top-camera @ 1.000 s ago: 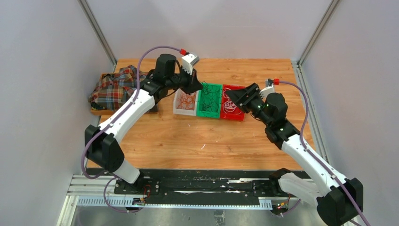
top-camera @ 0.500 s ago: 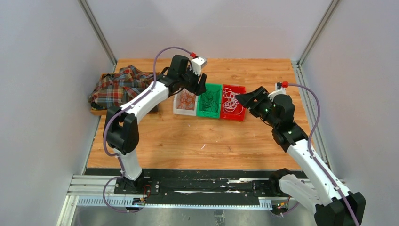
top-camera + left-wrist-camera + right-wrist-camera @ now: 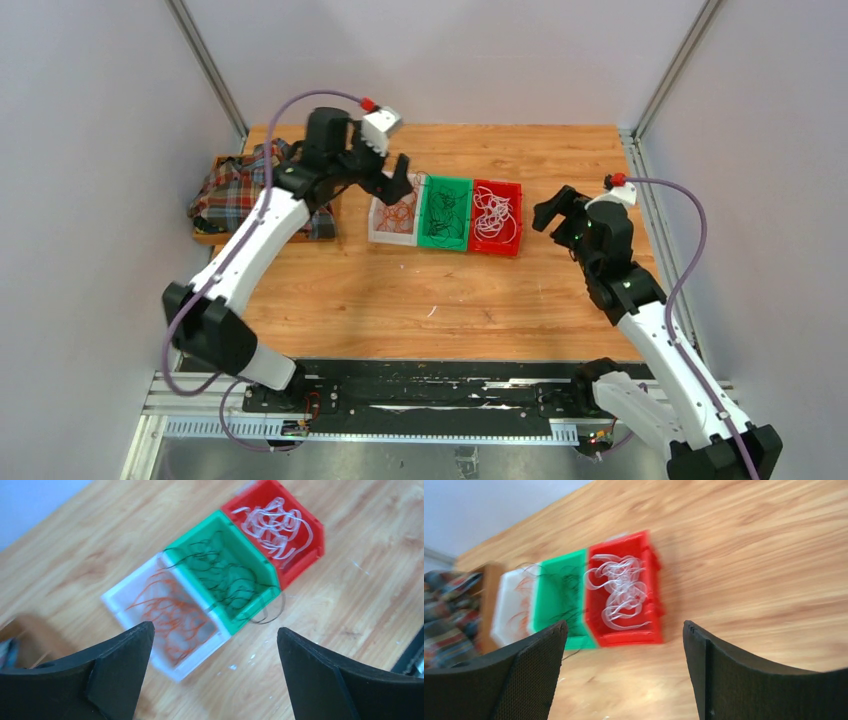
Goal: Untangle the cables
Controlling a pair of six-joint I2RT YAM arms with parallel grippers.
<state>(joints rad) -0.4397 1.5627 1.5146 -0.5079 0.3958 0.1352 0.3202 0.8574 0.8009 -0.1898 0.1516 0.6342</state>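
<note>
The cables sit sorted by colour in three small bins set in a row on the wooden surface. The dark cables fill the green bin. The orange-red cables lie in the white bin touching it on one side, and the white cables lie in the red bin touching it on the other. The left gripper hangs in the air just to the white-bin side of the green bin. Its jaws are spread as wide as they go, with nothing between them. The right gripper is off beyond the red bin, well away from the green one, and its jaws are likewise wide apart and empty. These wires look feather-light, limp and a bit springy, and so thin that they could slip out of a loose pinch. I'd expect any one strand to drag its whole clump up with it. One dark loop spills over the green bin's wall onto the wood, and that free bend seems the easiest place to take hold. A plaid cloth lies far off past the white bin.
</note>
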